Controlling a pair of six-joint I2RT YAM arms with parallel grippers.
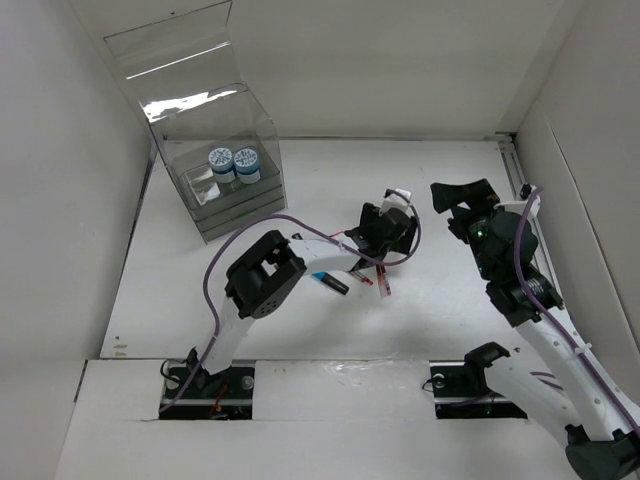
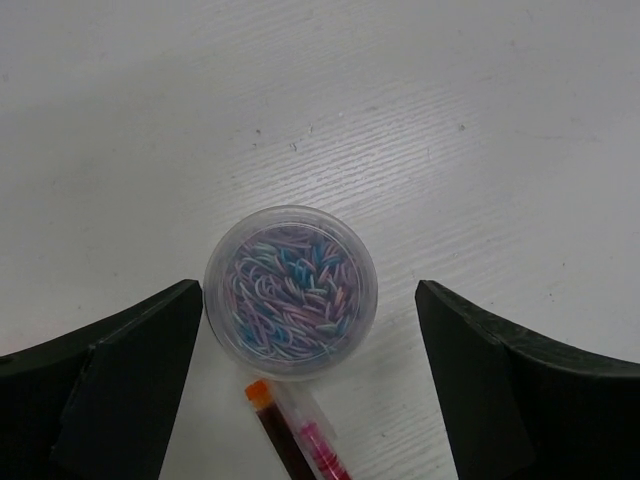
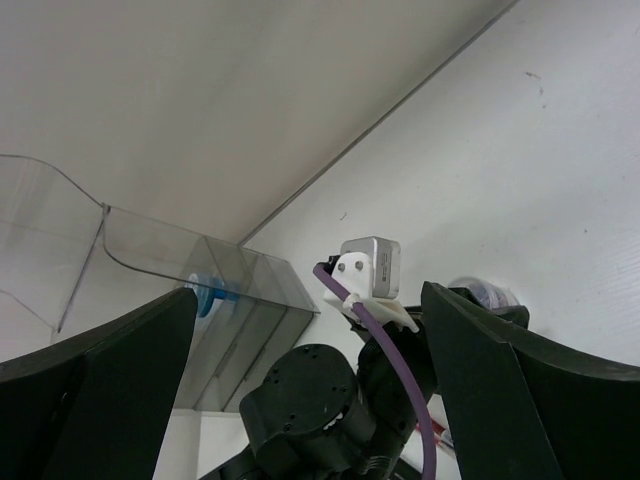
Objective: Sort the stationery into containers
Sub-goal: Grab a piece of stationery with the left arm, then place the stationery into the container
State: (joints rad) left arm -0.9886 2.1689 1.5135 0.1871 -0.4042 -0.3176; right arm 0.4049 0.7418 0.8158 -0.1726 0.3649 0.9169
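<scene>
Lining up on the round tub of pastel clips, sitting on the table right between the fingers of the left gripper. Jaws wide apart, nothing clamped yet. Any tips for closing cleanly? — clipfan

Looks off-centre: nearly touching one finger, well clear of the other. Would shift sideways first for an even squeeze, otherwise probably just shoves it along. Also worth minding the red pen lying just beside the tub on the wrist side; can't tell if touching. Go low enough to catch the tub's wall, not low enough to pinch that pen. Squeeze gently, thin plastic by the look of it. — yamtinker

Makes sense. Then straight up and over to the clear organizer, well away to the gripper's left, lid up, two blue-white tubs inside already. — clipfan

Yep. Other side: right gripper spread wide too, holding nothing, raised, so no clash likely. — yamtinker
</scene>
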